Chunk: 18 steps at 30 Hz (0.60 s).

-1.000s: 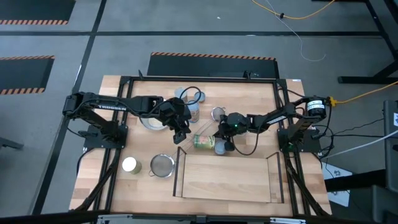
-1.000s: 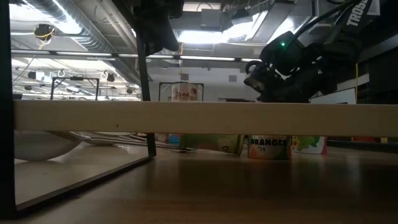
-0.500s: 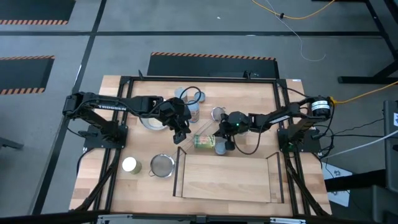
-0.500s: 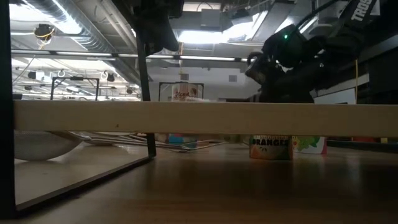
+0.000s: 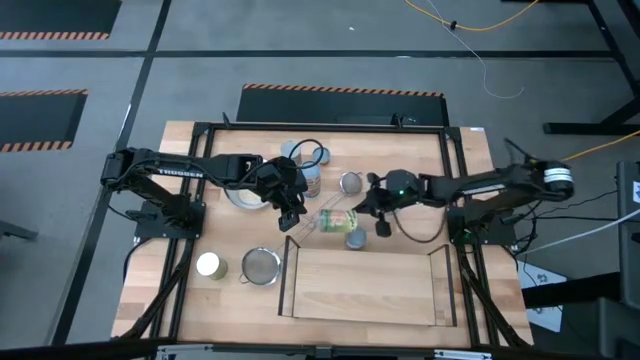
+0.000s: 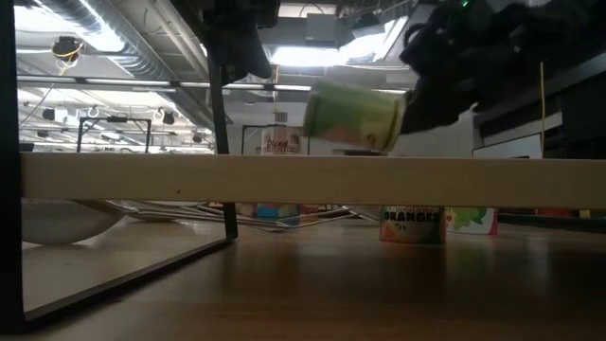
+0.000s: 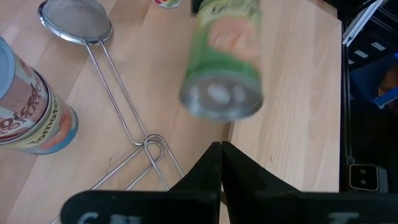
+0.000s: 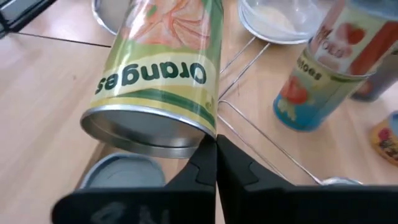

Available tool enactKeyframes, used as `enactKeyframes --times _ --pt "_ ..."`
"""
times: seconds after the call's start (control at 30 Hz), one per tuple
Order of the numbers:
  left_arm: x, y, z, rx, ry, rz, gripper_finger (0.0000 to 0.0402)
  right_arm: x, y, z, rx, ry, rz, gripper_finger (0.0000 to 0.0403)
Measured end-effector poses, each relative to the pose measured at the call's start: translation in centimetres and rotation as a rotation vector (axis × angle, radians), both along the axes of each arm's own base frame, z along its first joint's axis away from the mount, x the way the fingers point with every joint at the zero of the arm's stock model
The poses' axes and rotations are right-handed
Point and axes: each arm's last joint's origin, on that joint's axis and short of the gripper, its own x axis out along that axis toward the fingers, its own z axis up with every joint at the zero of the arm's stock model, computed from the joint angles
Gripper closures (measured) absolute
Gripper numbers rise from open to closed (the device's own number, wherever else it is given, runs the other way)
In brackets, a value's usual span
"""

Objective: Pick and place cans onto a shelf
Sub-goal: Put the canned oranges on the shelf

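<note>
From above, the right gripper (image 5: 368, 207) sits over the middle of the table (image 5: 460, 180), just behind the back edge of the shelf (image 5: 362, 288), with its fingers closed on the end of a green can (image 5: 338, 221) lying on its side in the air. Another can (image 5: 356, 240) stands upright just below it, at the shelf's back edge, and a further one (image 5: 351, 183) stands a little farther back. The left gripper (image 5: 291, 217) waits close by on the green can's other side, its fingers pressed together and empty. A tomato can (image 5: 311, 181) stands behind it, a pale-topped can (image 5: 209, 265) stands well apart near the table's left front, and a strainer (image 5: 262, 266) lies beside the shelf's left rail. From table height, the green can (image 6: 354, 116) hangs tilted above the shelf board (image 6: 303, 180), held at its right end by the dark gripper (image 6: 445, 66), while an orange-labelled can (image 6: 411, 224) stands on the table behind. In the left wrist view, the closed fingers (image 7: 219, 171) point at the green can's round end (image 7: 222, 99); a strainer (image 7: 76, 23) and the tomato can (image 7: 31, 106) lie nearby. In the right wrist view, the shut fingers (image 8: 211, 163) clamp the rim of the can (image 8: 163, 74) labelled "Oranges", with a can top (image 8: 118, 180) beneath it and a tomato-labelled can (image 8: 326, 68) beyond.
</note>
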Motion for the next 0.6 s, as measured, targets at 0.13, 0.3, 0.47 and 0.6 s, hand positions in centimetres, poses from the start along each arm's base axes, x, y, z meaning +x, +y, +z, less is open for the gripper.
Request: enactKeyframes --times 0.13,0.3,0.47,0.6 --pt "0.0 0.0 0.0 0.001 0.002 0.001 0.0401 -1.7 0.2 2.7 0.005 0.050 -0.001 0.0403" --pt "0.0 0.1 0.0 0.011 0.003 0.011 0.0401 -2.9 0.7 7.7 0.004 0.187 0.006 0.0403" --pt "0.0 0.0 0.0 0.012 0.004 0.012 0.0401 -3.6 2.4 12.8 -0.004 0.320 0.071 0.0403" --pt "0.0 0.0 0.0 0.020 0.004 0.018 0.0401 -3.9 4.0 15.8 0.026 0.406 0.107 0.0403"
